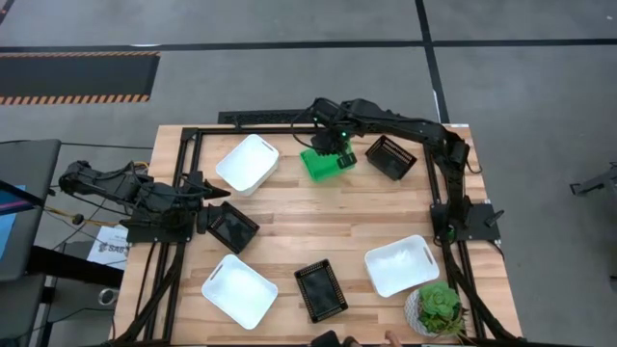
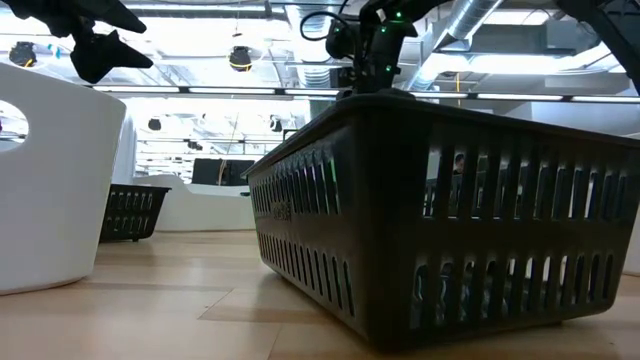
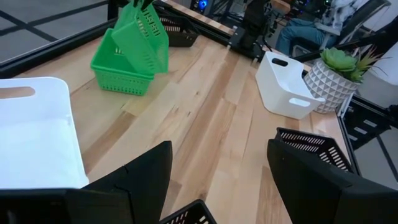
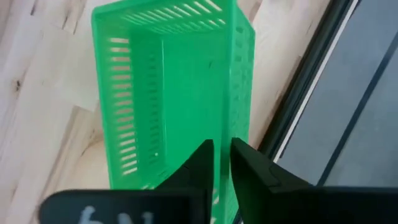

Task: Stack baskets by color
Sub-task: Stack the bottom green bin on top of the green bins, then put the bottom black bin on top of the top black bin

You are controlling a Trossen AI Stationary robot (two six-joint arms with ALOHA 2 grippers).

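Two green baskets stand at the table's far middle. The lower one [image 3: 121, 78] rests flat on the wood. The upper one [image 3: 148, 37] is tipped up, its low end inside the lower basket. My right gripper [image 1: 333, 146] hangs over them, opening on the upper basket [image 4: 168, 93]. My left gripper [image 3: 217, 180] stays open at the left, above a black basket [image 1: 231, 226]. Three white baskets [image 1: 248, 162], [image 1: 238, 289], [image 1: 402, 264] and two more black baskets [image 1: 390, 157], [image 1: 321, 289] lie apart on the table. My right gripper has one long side wall [image 4: 231, 134] of the upper green basket between its two fingers, one finger inside the basket and one outside, near the raised end. The fingers come steeply from above. The basket stands tilted, its low end in the lower green basket.
A potted plant [image 1: 439, 308] stands at the near right corner beside a white basket. A dark metal frame [image 1: 183, 154] runs round the table's edges. Bare wood lies in the table's middle [image 1: 328, 217]. In the low view a black basket [image 2: 430, 220] fills the foreground.
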